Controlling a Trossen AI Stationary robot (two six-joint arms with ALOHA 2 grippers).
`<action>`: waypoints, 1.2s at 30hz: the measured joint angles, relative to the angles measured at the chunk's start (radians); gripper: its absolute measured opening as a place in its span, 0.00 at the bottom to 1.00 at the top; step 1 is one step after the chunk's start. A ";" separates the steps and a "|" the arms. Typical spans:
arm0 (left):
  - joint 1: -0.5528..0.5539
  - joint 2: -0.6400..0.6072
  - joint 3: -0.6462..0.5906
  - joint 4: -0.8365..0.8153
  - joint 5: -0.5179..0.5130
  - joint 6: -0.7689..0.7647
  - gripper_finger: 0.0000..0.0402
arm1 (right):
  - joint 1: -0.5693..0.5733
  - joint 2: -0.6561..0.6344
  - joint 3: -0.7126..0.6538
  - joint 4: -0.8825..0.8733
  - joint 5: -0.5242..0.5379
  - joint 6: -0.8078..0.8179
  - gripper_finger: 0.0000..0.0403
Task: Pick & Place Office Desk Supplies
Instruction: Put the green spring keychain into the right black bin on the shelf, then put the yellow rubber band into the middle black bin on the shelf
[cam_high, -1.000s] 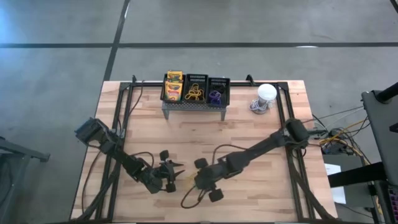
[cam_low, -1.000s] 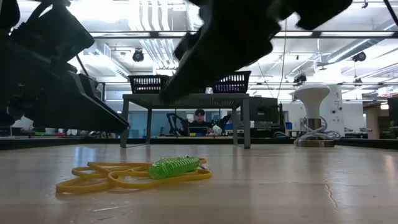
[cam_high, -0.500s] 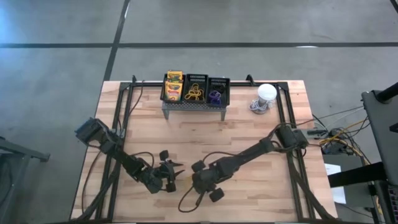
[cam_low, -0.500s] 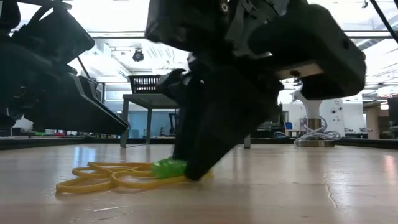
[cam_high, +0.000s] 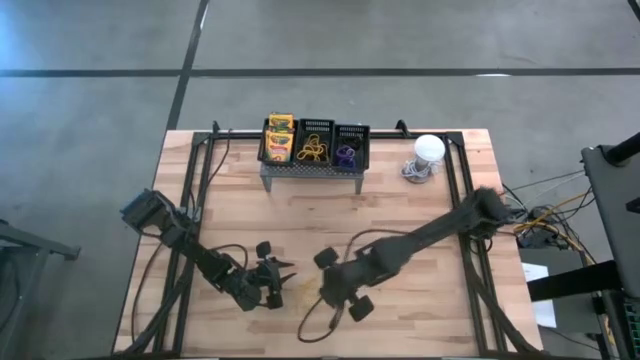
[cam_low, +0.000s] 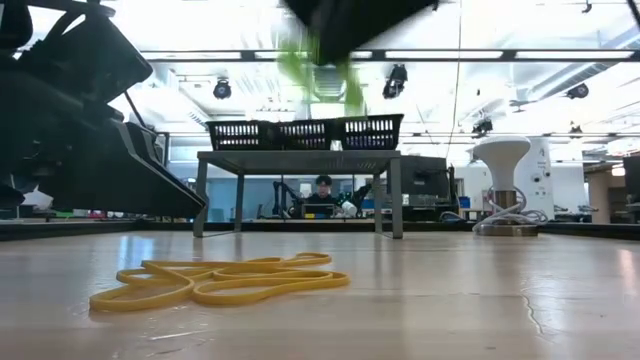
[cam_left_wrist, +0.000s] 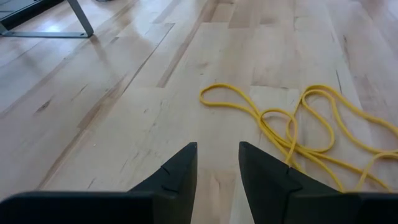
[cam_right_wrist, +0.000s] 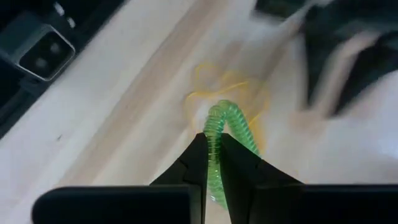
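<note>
My right gripper is shut on a green coiled band loop, held up over the table's near middle; it is hidden in the high view. In the low view the green loop is a blur high above the table. A tangle of yellow band loops lies flat on the wood below it, and shows in both wrist views. My left gripper is open and empty, low over the table just left of the yellow loops. My right gripper pinches the green coil between its two fingers at one stretch of the loop. The fingers come from above, slanting down. The rest of the loop arcs out past the fingertips, clear of the table and of the yellow loops.
Three black mesh baskets stand on a grey stand at the far middle: one with crayon boxes, one with yellow loops, one with purple loops. A white dome stands at the far right.
My right gripper has gone down onto the green coil lying on the yellow loops, shut on it, and risen again. The green coil is now lifted clear of the table; the yellow loops have stayed on the wood.
</note>
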 joint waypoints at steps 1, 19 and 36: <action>0.000 0.000 0.000 0.000 0.000 0.000 0.30 | 0.004 -0.033 -0.004 0.001 0.039 -0.023 0.06; 0.000 0.000 0.001 0.011 0.000 0.000 0.30 | -0.616 -0.372 -0.207 0.127 0.357 0.232 0.09; 0.005 0.000 0.001 0.008 0.000 0.008 0.30 | -0.644 -0.492 -0.166 0.168 0.201 0.259 0.41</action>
